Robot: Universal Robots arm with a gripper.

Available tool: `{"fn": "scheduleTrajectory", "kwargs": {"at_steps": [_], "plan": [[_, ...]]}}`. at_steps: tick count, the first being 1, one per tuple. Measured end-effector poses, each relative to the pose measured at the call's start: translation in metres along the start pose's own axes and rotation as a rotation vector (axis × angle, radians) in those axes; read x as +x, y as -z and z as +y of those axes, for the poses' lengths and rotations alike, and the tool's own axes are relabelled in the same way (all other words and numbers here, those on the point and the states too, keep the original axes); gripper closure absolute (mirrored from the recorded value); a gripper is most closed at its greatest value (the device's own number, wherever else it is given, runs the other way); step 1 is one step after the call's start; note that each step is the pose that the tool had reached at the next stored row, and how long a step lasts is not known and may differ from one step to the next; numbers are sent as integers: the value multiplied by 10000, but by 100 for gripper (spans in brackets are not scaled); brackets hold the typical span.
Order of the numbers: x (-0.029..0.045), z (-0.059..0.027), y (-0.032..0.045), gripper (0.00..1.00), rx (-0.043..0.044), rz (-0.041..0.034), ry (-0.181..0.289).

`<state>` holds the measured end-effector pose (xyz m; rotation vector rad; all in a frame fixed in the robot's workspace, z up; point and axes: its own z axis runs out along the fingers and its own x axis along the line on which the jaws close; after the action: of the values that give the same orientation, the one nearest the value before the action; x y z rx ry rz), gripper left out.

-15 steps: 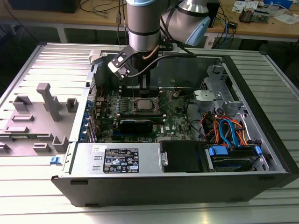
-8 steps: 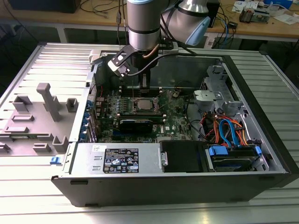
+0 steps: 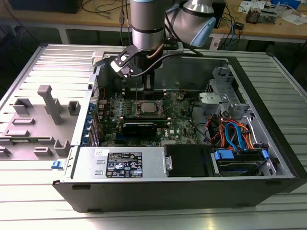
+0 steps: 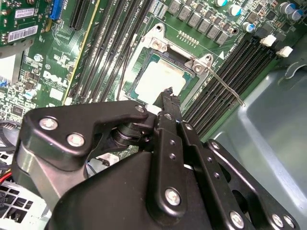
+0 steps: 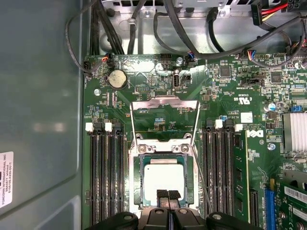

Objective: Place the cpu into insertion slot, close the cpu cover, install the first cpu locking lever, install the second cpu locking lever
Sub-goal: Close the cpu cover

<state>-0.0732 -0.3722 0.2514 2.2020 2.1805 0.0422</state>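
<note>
Jaws look pinched together with nothing between them, tips hanging right over one edge of the cpu [image 5: 164,178], which sits down in the socket. Past it, the cpu cover [image 5: 165,103] lies flipped open, and one lever [image 4: 225,85] stands loose. My worry is a tip dipping low and scraping the chip or snagging that lever.
</note>
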Motion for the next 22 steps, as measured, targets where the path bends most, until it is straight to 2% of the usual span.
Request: {"fn": "scheduleTrajectory", "kwargs": {"at_steps": [6, 15, 22], "plan": [[-1, 3, 71, 89, 0, 0, 0], [-1, 4, 76, 89, 1, 28, -1], [-1, 7, 134, 89, 1, 27, -2]]}}
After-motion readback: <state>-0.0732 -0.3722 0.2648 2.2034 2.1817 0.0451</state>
